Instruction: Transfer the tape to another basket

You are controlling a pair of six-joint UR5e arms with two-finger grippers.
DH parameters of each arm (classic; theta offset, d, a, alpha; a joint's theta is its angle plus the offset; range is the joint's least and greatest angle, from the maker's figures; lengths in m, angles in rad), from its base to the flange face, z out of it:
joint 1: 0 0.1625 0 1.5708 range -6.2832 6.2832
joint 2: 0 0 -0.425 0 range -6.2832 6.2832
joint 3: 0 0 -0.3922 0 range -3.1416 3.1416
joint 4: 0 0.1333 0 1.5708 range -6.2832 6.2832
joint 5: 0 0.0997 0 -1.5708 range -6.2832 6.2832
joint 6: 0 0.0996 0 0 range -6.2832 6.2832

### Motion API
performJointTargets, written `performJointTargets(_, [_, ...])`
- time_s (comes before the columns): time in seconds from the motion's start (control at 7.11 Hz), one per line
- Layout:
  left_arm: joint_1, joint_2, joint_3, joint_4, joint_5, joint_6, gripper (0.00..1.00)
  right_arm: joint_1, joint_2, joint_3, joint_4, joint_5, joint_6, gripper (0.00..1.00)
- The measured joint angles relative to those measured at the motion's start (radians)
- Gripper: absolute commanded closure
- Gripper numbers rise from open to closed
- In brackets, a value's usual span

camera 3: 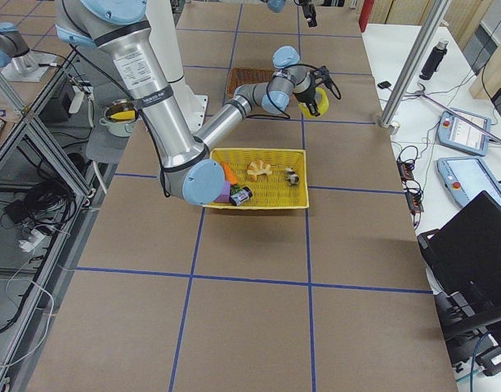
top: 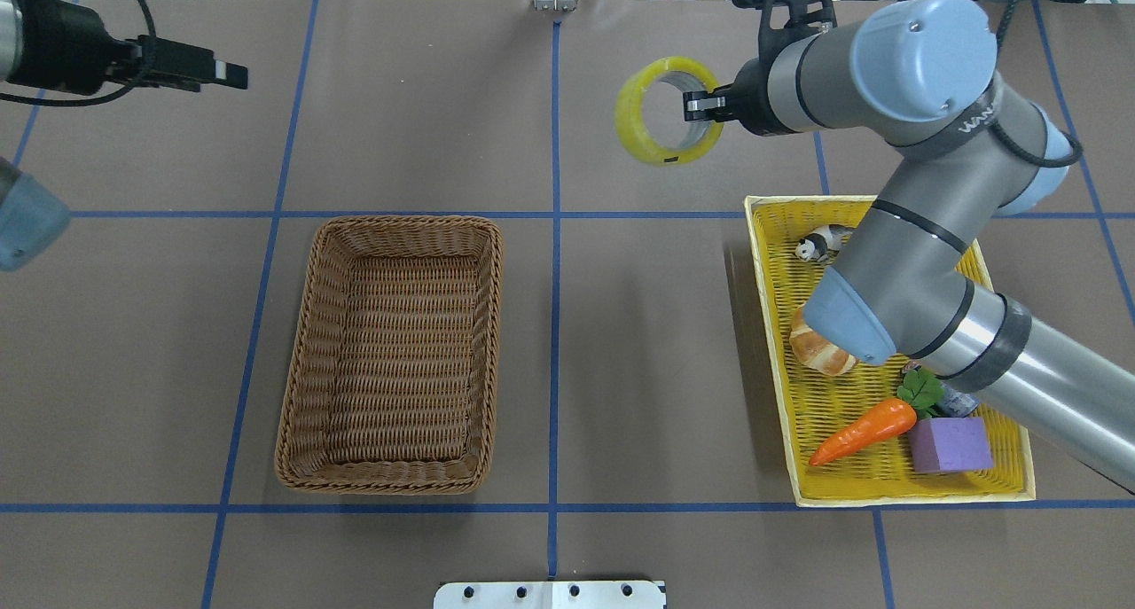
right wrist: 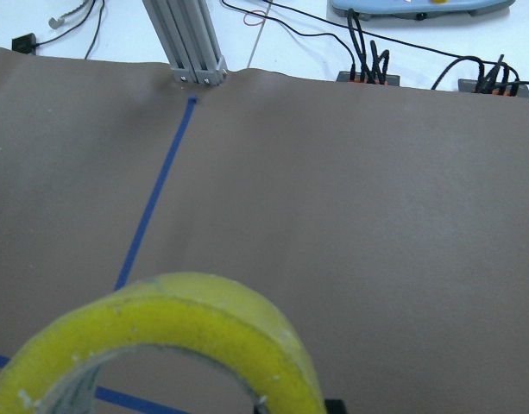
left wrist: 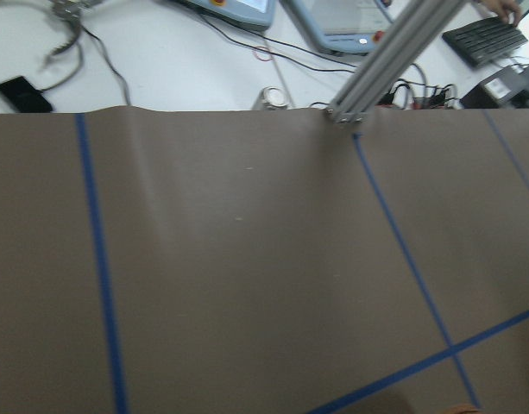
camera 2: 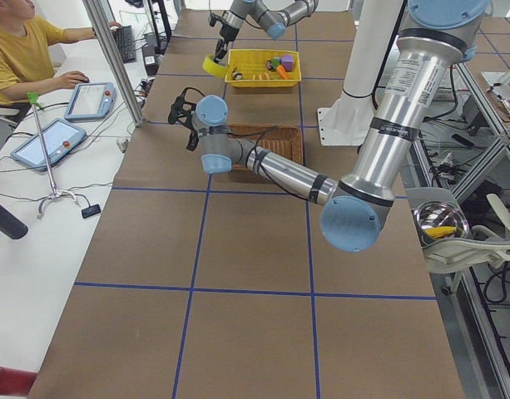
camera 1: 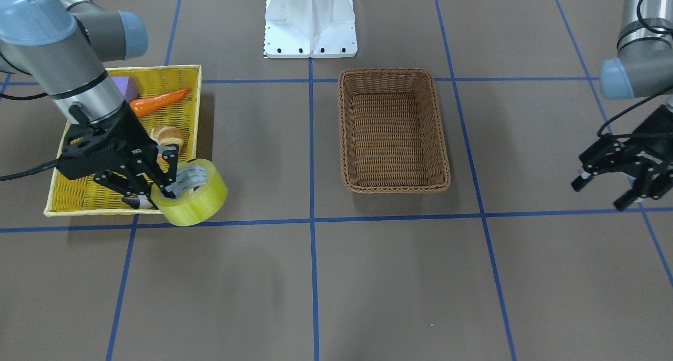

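The tape is a wide yellowish roll with a white printed core. My right gripper is shut on its wall, one finger inside the core, and holds it in the air just outside the front corner of the yellow tray. It also shows in the overhead view with the right gripper, and close up in the right wrist view. The brown wicker basket stands empty at mid-table, also in the overhead view. My left gripper is open and empty, hovering well to the basket's other side.
The yellow tray holds a carrot, a croissant, a purple block and a small black-and-white toy. The white robot base stands behind the wicker basket. Blue tape lines cross the brown tabletop.
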Motion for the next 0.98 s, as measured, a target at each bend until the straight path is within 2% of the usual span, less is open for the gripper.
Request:
performJointTargets(0.28, [0.1,-0.078,-0.067,-0.012,0.012,-0.158,0.01,-0.054,0.058,-0.013,0.055,-0.057,0.055,1.0])
performJointTargets(0.7, [0.203,-0.129,-0.075,-0.046,0.063,-0.187,0.0,-0.116,0.172,-0.066,0.09,-0.083,0.067,1.0])
performJointTargets(0.98, [0.218,-0.136,-0.077,-0.054,0.067,-0.188,0.0,-0.145,0.182,-0.067,0.123,-0.084,0.067,1.0])
